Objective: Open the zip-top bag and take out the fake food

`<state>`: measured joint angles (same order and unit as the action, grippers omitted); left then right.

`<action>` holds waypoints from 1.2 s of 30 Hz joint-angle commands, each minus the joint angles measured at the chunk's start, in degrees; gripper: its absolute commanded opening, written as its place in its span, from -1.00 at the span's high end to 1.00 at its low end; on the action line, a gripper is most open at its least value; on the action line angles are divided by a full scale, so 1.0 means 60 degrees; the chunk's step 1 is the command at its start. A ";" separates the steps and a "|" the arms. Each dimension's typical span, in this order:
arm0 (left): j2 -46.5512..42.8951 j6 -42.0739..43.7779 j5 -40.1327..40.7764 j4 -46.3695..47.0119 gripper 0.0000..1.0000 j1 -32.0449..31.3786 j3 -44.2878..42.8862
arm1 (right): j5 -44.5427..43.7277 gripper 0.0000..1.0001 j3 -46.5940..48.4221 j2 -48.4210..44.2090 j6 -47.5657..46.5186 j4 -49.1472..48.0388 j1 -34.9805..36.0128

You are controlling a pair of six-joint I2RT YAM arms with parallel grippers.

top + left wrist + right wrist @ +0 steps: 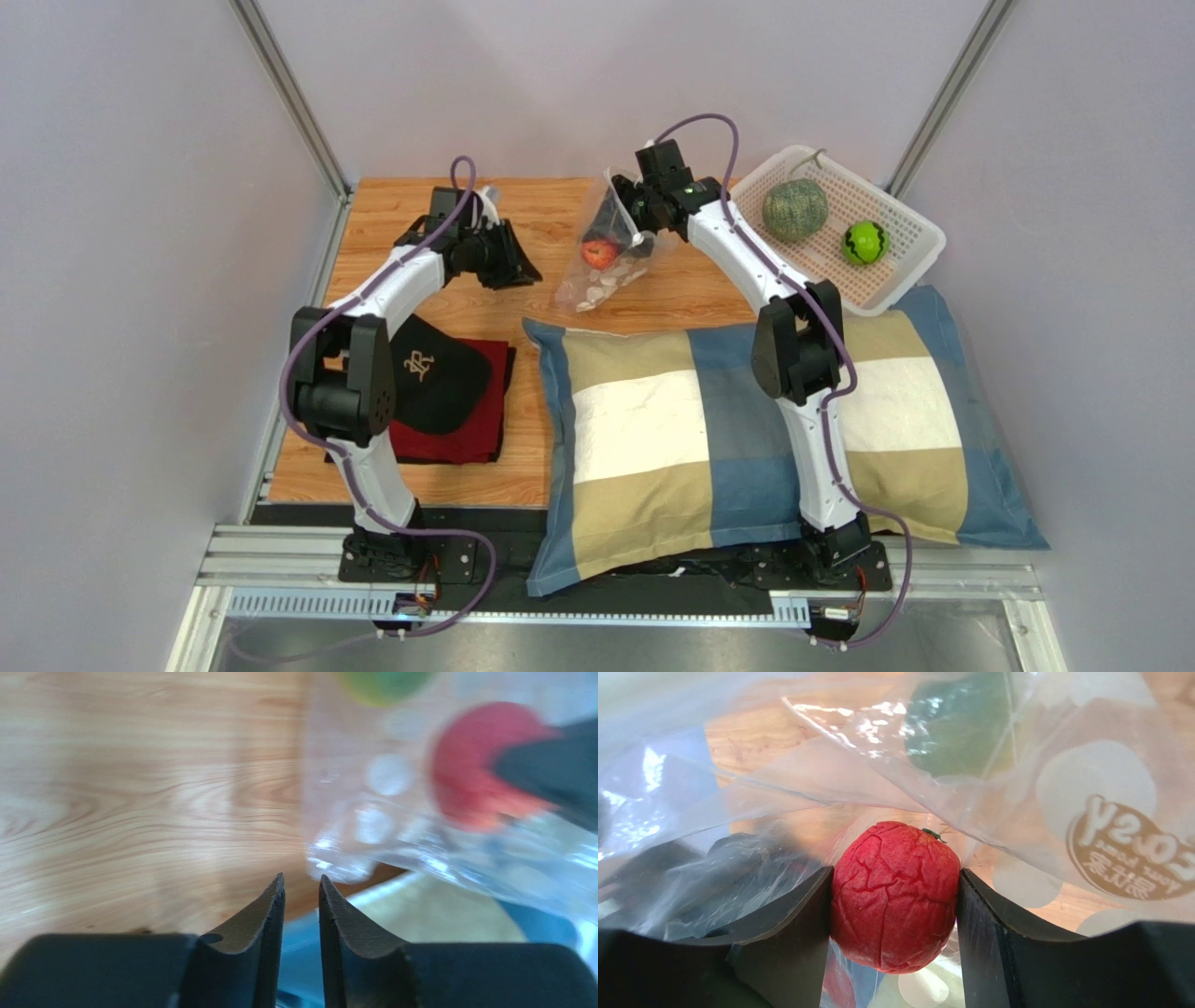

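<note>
The clear zip-top bag (pixel 606 266) hangs over the wooden table at the back centre. My right gripper (pixel 615 235) reaches into its mouth and is shut on the red round fruit (pixel 896 896), with bag film (pixel 892 763) draped around it. Whitish dots are printed lower on the bag. My left gripper (pixel 514 263) sits just left of the bag, its jaws nearly together and empty (pixel 302 882), with the bag's corner (pixel 337 864) just past the tips. The grey-green melon ball (pixel 793 210) and bright green ball (pixel 864 244) lie in the white basket.
The white perforated basket (pixel 898 273) stands at the back right. A large checked pillow (pixel 673 420) covers the front right of the table. A black cap (pixel 438 371) on a red cloth (pixel 463 434) lies at the front left.
</note>
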<state>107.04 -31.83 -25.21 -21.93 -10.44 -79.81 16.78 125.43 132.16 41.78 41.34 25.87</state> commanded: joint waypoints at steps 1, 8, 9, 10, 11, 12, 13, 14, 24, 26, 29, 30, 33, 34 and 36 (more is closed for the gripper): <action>-0.1433 -0.0626 -0.1699 0.1500 0.32 -0.0004 0.0162 | -0.0803 1.00 0.0147 -0.0813 -0.0781 0.0596 0.0171; -0.2780 -0.1401 -0.1467 0.2628 0.14 -0.0326 -0.0073 | -0.1532 0.99 0.0586 -0.0933 -0.1555 0.0421 0.0668; -0.2855 -0.1838 -0.1438 0.2848 0.09 -0.0355 -0.0058 | -0.1783 0.99 0.0715 -0.0817 -0.1674 0.0579 0.0727; -0.2928 -0.1959 -0.1220 0.2980 -0.02 -0.0471 -0.0130 | -0.2017 0.99 0.0891 -0.0728 -0.1748 0.0943 0.0786; -0.2929 -0.1974 -0.1087 0.2895 -0.04 -0.0574 -0.0276 | -0.2048 1.00 0.0951 -0.0670 -0.1705 0.1004 0.0786; -0.2914 -0.1960 -0.0825 0.2676 -0.04 -0.0691 -0.0654 | -0.2063 1.00 0.0879 -0.0712 -0.1632 0.0991 0.0786; -0.2841 -0.1960 -0.0213 0.2210 -0.11 -0.0968 -0.0818 | -0.2208 1.00 0.0834 -0.0771 -0.1646 0.0845 0.0844; -0.2768 -0.1931 0.0010 0.2046 -0.11 -0.1101 -0.0979 | -0.2398 1.00 0.0834 -0.0858 -0.1733 0.0844 0.0903; -0.1567 -0.1522 0.1945 -0.0689 -0.26 -0.2069 -0.3264 | -0.3631 1.00 0.0440 -0.1356 -0.2217 0.0786 0.1299; -0.1464 -0.1520 0.2442 -0.0987 -0.23 -0.2084 -0.3310 | -0.3675 1.00 0.0307 -0.1474 -0.2144 0.0698 0.1284; -0.1610 -0.1243 0.2869 -0.1237 -0.22 -0.2084 -0.3208 | -0.3660 1.00 0.0190 -0.1606 -0.2144 0.0624 0.1299; -0.1726 -0.1213 0.2912 -0.1164 -0.22 -0.2084 -0.3149 | -0.3631 1.00 0.0175 -0.1635 -0.2144 0.0595 0.1299; -0.1786 -0.1213 0.2913 -0.0988 -0.24 -0.2084 -0.2929 | -0.3354 1.00 0.0014 -0.1694 -0.2086 0.0522 0.1299; -0.1714 -0.1198 0.2884 -0.1046 -0.24 -0.2084 -0.2943 | -0.3266 1.00 -0.0102 -0.1738 -0.2027 0.0478 0.1299; -0.1480 -0.1300 0.2942 -0.1483 -0.24 -0.2084 -0.3162 | -0.3017 1.00 -0.0264 -0.1826 -0.1954 0.0303 0.1313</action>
<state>98.02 -40.56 -9.32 -27.70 -22.85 -97.45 -3.05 125.32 125.12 29.95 46.57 33.32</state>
